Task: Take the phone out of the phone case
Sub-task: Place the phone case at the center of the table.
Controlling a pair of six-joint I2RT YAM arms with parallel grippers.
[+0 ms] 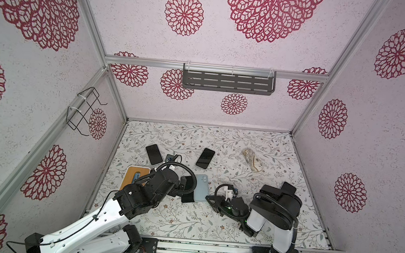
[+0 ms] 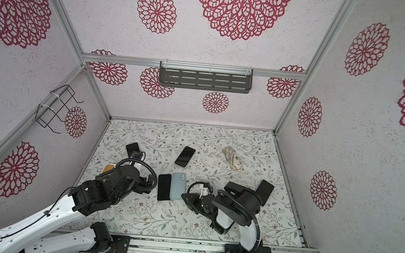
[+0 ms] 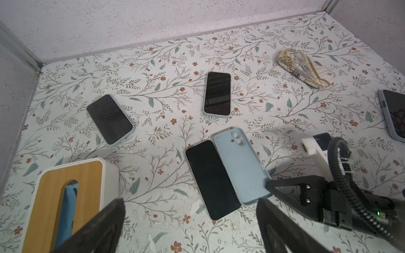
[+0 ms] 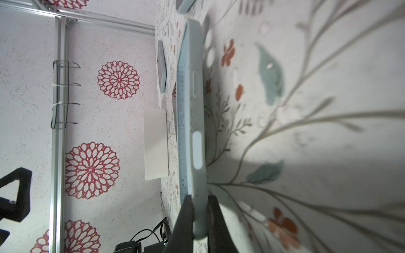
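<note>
My right claw (image 4: 200, 216) clamps blue phone case (image 2: 178, 186) corner; phone (image 2: 164, 187) lies tight alongside, lower centre; left claw (image 3: 188, 206) wide apart, nearer phone.

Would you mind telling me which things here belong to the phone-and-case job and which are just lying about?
Job in hand:
- bare black phone
- light blue case beside it
- right gripper, shut on the case's edge
- left gripper, open

Lying about:
- three cased phones
- wooden-topped tissue box
- patterned pouch

Four phones (image 3: 109, 119) (image 3: 217, 93) (image 3: 212, 179) (image 3: 394, 114); one empty case (image 3: 241, 166); one box (image 3: 65, 192); one pouch (image 3: 304, 68)
</note>
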